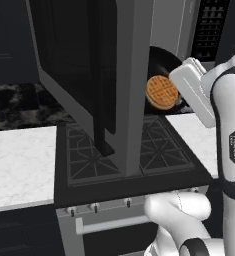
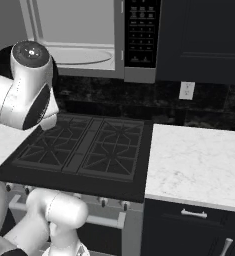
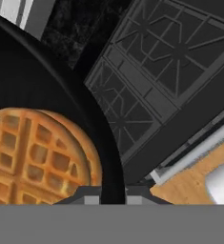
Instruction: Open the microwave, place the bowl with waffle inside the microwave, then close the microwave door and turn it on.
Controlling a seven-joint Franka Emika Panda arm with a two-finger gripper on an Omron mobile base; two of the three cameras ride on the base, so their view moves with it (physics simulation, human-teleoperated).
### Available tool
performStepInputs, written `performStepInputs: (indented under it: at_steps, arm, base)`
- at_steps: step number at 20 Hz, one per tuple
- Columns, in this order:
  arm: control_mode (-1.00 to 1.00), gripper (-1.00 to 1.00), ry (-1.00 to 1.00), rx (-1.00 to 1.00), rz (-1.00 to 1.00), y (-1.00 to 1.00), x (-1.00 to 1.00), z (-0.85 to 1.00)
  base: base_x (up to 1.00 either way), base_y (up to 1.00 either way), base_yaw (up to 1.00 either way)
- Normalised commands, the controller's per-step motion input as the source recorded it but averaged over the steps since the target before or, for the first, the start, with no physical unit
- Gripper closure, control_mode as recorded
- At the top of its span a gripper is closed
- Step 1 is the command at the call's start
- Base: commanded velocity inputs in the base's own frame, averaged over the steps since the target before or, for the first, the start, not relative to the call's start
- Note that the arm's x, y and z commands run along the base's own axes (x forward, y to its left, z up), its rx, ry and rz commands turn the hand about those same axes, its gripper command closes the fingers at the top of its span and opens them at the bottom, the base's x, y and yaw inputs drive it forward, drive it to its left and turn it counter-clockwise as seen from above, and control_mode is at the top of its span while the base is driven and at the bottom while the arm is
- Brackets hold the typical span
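The microwave door (image 1: 79, 65) stands swung wide open toward me, its grey edge and dark vertical handle (image 1: 103, 100) in front. In the right base view the microwave (image 2: 84, 45) shows its pale open cavity, with the black keypad (image 2: 141, 30) at its right. The black bowl (image 1: 163, 60) hangs tilted in the air above the stove, just right of the open door, with the golden waffle (image 1: 162, 92) lying in it. My gripper (image 1: 183, 102) is shut on the bowl's rim. In the hand view the rim (image 3: 111, 157) runs between my gripper (image 3: 113, 194) tips, with the waffle (image 3: 32, 157) at its left.
A black gas stove (image 1: 159, 150) (image 2: 84, 145) lies below the bowl, with the oven's steel bar handle (image 1: 109, 225) at its front. White marble counter flanks it at left (image 1: 19, 165) and right (image 2: 199, 160). An outlet (image 2: 187, 90) sits on the dark backsplash.
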Motion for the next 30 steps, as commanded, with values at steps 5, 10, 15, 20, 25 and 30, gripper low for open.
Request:
performStepInputs:
  at_steps: [5, 10, 15, 20, 25, 30]
  arm:
    - [-1.0, 1.0, 0.11, -0.02, -0.01, 0.42, 0.55, -0.02]
    - [-1.0, 1.0, -0.03, 0.02, -0.11, 0.07, 0.76, 0.27]
    - [-1.0, 1.0, 0.06, 0.01, -0.04, 0.01, 0.78, 0.21]
    - [-1.0, 1.0, 0.03, 0.0, -0.05, 0.24, 0.64, 0.28]
    - [-1.0, 1.0, 0.03, 0.0, -0.03, 0.31, 0.7, -0.09]
    - [-1.0, 1.0, 0.0, 0.0, -0.07, 0.1, 0.71, 0.07]
  base:
    - [0.0, 0.0, 0.0]
    - [0.0, 0.0, 0.0]
    - [0.0, 0.0, 0.0]
    - [0.0, 0.0, 0.0]
    - [0.0, 0.0, 0.0]
    - [0.0, 0.0, 0.0]
